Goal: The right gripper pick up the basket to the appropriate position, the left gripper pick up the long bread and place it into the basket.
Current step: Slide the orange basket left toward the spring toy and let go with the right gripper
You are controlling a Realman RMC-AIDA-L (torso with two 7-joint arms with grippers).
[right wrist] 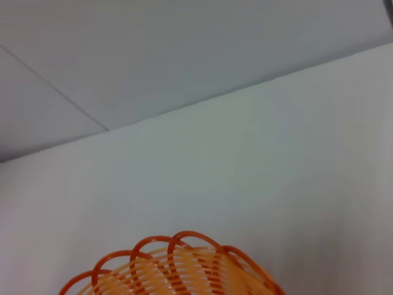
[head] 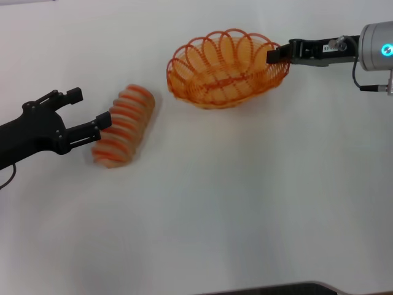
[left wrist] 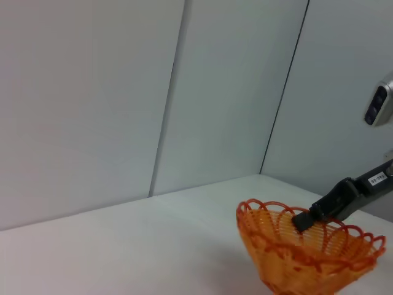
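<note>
The orange wire basket (head: 225, 67) sits just right of centre on the white table. My right gripper (head: 277, 54) is shut on its right rim. The basket also shows in the left wrist view (left wrist: 307, 252), with the right gripper (left wrist: 304, 219) on its rim, and in the right wrist view (right wrist: 175, 270). The long bread (head: 124, 125) lies at the left, tan with orange stripes. My left gripper (head: 89, 112) is open at the bread's left side, one finger above its edge, the other finger held off behind it.
The white table (head: 233, 203) stretches wide in front of the bread and basket. Grey wall panels (left wrist: 153, 92) stand behind the table. A dark edge (head: 276, 289) shows at the very front.
</note>
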